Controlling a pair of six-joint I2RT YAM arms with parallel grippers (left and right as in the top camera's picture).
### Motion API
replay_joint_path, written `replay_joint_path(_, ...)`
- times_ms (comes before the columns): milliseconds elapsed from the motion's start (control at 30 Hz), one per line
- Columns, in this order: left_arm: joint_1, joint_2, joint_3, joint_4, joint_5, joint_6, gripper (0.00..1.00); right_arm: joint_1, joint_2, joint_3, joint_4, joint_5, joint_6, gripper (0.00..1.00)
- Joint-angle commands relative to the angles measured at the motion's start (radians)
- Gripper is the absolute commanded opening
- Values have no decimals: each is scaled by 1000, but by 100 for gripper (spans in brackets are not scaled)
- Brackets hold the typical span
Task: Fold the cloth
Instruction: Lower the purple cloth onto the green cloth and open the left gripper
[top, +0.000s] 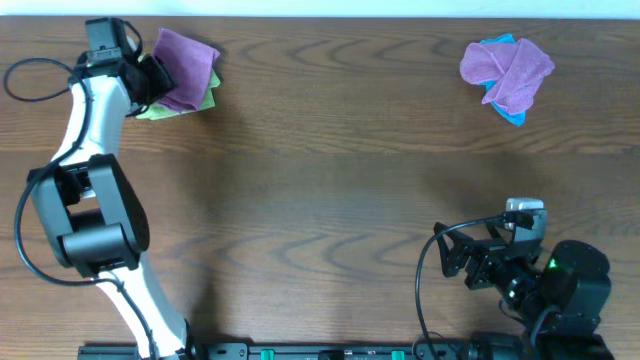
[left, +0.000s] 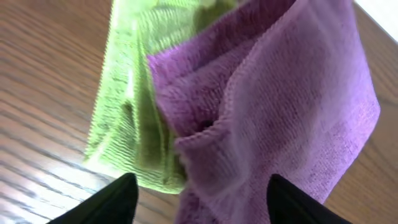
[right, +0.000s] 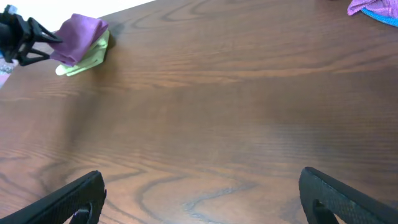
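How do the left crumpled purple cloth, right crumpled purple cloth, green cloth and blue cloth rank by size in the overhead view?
1. Tied: left purple cloth and right purple cloth, about alike.
2. Unsure: green cloth and blue cloth, only edges show.

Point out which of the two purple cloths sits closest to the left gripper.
The purple cloth on the green cloth, far left, right between the fingers of the left gripper. The other purple cloth, on a blue cloth, lies at the far right.
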Motion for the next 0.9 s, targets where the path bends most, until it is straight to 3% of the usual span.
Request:
replay_joint_path(0,11,-93,23,-1,-11,4,72,-7,-4,-6,-1,-1,10,99)
replay_joint_path(200,14,-166,23,4,-3,3,75,-7,-4,-6,-1,-1,11,99)
replay_joint_path(333,8,-184,23,20,88,-7,69,-7,-4,-6,-1,-1,11,99)
replay_joint_path(367,4,-182,23,29,119,-21,61,-7,-4,-6,-1,-1,11,99)
replay_joint_path(467,-13,-161,23,54,139,-63,20,-7,-4,-6,-1,-1,11,99)
replay_joint_path(533,-26,-139,23,69,139,-70,6,-7,-4,-6,-1,-1,11,99)
replay_joint_path(867,-45,10,23,146,76,-88,6,-7,-4,-6,-1,-1,11,99)
